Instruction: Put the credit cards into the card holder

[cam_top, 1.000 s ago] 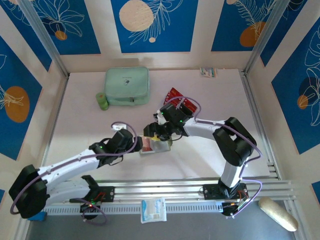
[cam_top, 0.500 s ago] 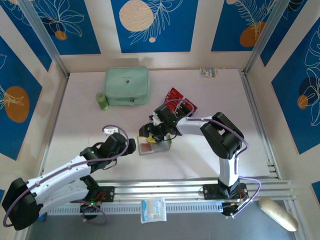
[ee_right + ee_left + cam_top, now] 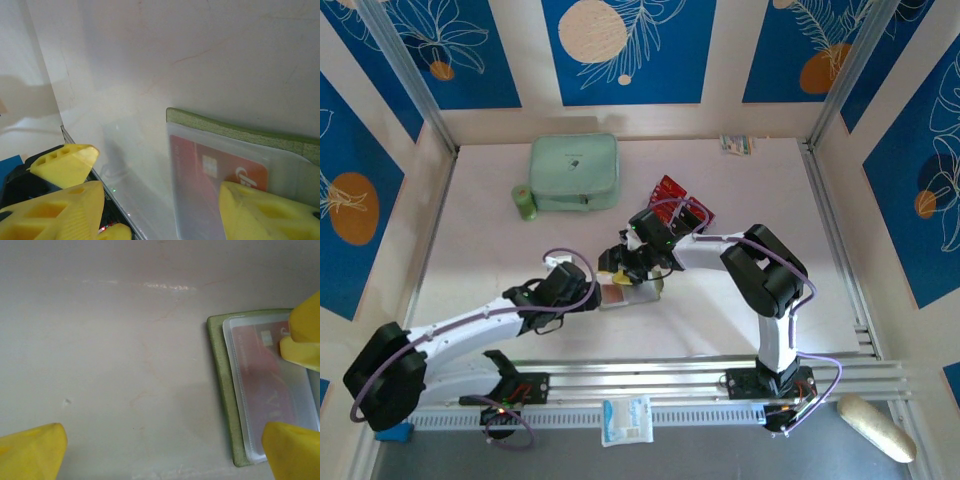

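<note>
Red card [image 3: 265, 375] judged seated in card holder [image 3: 222, 390] pocket; holder pressed by parted right claw [image 3: 150, 205]; left claw [image 3: 160, 450] wide, empty; next, card stack [image 3: 670, 188] to be picked from

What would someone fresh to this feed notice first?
The open card holder at mid-table draws the eye, a red card showing under its clear pocket. The right gripper rests one fingertip on that pocket, while the left gripper hangs wide open beside the holder. Behind them lie loose red and black cards and a mint-green zip case.
</note>
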